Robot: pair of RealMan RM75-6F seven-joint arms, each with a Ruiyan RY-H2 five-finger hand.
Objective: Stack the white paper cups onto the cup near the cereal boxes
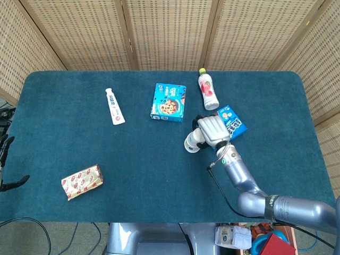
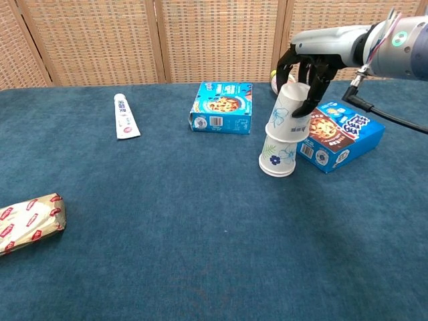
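An upside-down white paper cup with a blue flower print (image 2: 277,158) stands on the table against the right cereal box (image 2: 342,136). A second upside-down cup (image 2: 287,114) sits over its top, tilted slightly. My right hand (image 2: 305,72) grips this upper cup from above and behind, fingers curled round it. From the head camera the right hand (image 1: 211,129) covers most of the cups (image 1: 191,143). The other cereal box (image 2: 223,107) lies to the left. My left hand (image 1: 6,162) hangs off the table's left edge with its fingers apart and holds nothing.
A pink drink bottle (image 1: 207,89) lies behind the cups. A toothpaste tube (image 2: 124,116) lies at the back left and a gold snack bag (image 2: 27,221) at the front left. A black cable (image 2: 388,117) trails from the right wrist over the box.
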